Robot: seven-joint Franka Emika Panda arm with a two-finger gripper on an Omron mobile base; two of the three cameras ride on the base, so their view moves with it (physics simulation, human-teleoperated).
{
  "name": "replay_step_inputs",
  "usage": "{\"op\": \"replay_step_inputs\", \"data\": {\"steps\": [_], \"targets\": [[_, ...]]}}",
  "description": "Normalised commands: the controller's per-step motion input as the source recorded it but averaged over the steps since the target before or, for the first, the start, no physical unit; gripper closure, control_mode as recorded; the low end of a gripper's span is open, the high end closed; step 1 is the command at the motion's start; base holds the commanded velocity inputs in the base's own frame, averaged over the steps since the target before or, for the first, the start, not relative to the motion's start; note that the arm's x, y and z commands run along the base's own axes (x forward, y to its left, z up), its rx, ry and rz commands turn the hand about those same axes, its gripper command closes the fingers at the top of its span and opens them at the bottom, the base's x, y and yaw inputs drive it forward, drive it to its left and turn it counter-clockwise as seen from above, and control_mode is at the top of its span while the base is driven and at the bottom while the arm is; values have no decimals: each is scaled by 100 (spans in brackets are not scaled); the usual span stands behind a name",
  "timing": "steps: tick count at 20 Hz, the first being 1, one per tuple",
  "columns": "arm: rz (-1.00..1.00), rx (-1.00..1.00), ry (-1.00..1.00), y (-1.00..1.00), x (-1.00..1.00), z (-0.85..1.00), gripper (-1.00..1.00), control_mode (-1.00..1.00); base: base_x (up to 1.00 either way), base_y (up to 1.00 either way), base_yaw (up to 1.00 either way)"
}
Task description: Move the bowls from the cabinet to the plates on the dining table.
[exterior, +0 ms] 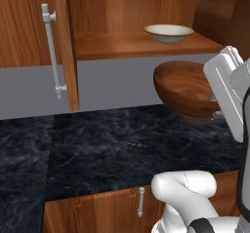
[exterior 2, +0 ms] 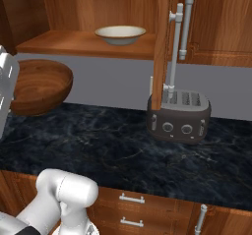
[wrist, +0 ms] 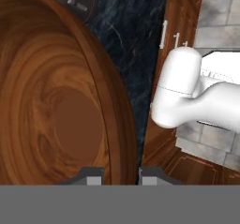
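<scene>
Your arm reaches up from the base toward the open cabinet (exterior: 29,27), its white hand at the right edge of the left base view, carrying the wooden bowl (exterior: 188,88) roughly upright, clear of the black marble worktop (exterior: 122,144) and below the shelf (exterior: 141,44). The gripper (wrist: 121,177) is clamped on that bowl's rim, one fingertip inside the rim and one outside. The bowl is deep, glossy dark brown with swirling grain. The smaller cream bowl (exterior: 168,32) sits upright on the shelf. Your right base view adds a dark toaster (exterior 2: 179,113) on the worktop beside the open cabinet door's edge; the hand view shows the wooden bowl's inner grain close up.
</scene>
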Motion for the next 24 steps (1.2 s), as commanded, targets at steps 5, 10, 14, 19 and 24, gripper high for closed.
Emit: {"op": "replay_step_inputs", "data": {"steps": [5, 10, 14, 19, 24], "targets": [[0, 0, 0, 0, 0, 0, 100, -100, 0, 0, 0], [0, 0, 0, 0, 0, 0, 100, -100, 0, 0, 0], [0, 0, 0, 0, 0, 0, 100, 100, 0, 0, 0], [0, 0, 0, 0, 0, 0, 100, 100, -27, 0, 0], [0, 0, 0, 0, 0, 0, 100, 100, -99, 0, 0]]}}
